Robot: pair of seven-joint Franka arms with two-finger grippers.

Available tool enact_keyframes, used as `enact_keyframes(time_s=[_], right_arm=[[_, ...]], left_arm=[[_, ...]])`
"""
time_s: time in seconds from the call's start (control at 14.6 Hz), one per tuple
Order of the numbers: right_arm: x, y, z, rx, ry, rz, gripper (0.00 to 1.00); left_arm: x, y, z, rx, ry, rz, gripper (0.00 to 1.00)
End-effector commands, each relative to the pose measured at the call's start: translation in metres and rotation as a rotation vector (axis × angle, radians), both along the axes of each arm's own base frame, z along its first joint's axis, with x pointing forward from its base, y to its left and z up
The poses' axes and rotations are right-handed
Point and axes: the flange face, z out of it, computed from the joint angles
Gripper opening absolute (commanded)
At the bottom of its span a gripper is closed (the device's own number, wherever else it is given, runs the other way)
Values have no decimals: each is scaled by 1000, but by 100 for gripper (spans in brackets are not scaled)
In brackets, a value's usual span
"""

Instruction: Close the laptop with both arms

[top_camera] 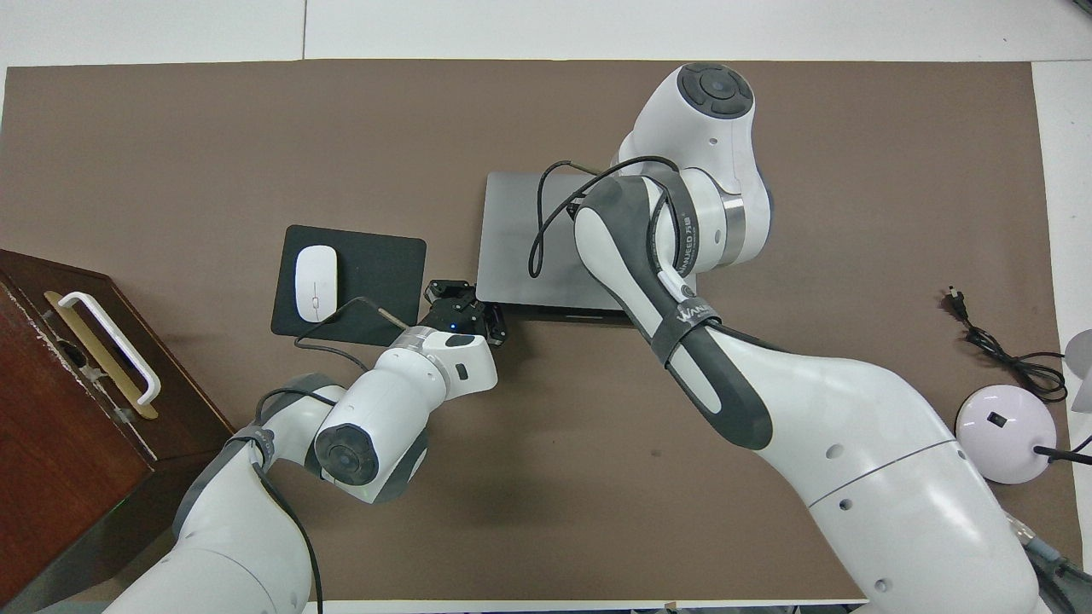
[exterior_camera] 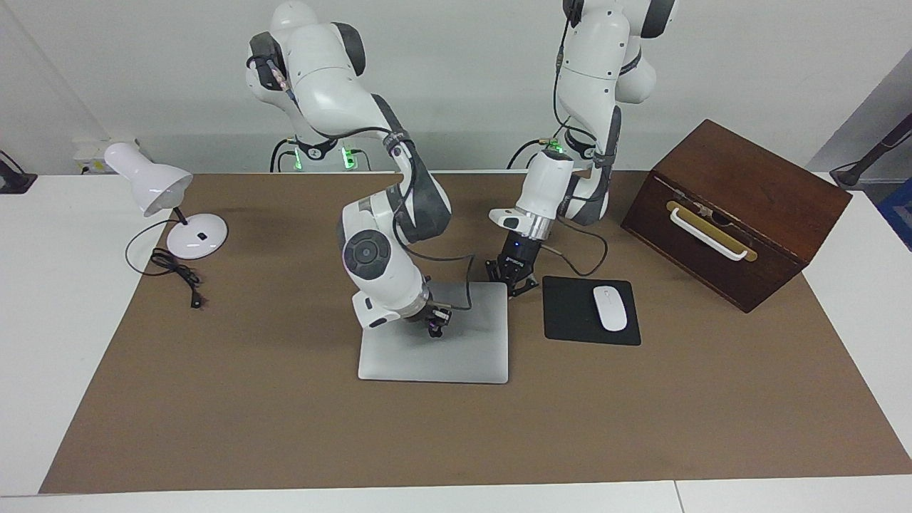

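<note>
Fingers closed, on laptop lid
</note>
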Motion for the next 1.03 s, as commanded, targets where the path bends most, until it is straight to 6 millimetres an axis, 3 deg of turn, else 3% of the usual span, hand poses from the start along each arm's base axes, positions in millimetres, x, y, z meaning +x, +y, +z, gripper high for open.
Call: enact_keyframes(time_s=[0.0, 0.27, 0.48, 0.62, 0.75, 0.96], right_arm=[[-1, 2, -11, 24, 1, -32, 0], [0, 1, -1, 29, 0, -30, 0], [-2, -2, 30, 42, -9, -23, 0], [-5, -14, 68, 39, -21, -6, 0], [-6, -54, 122, 26, -70, 38, 0], [-11, -112, 205, -71, -144, 239, 0]], left_arm=[[-8, -9, -37, 40, 45, -35, 0], [-8, -8, -38, 41, 46, -35, 0], [-8, -7, -38, 41, 46, -33, 0], [-7, -6, -37, 40, 47, -29, 0], [-7, -4, -38, 39, 51, -23, 0], [-6, -2, -37, 30, 58, -8, 0]])
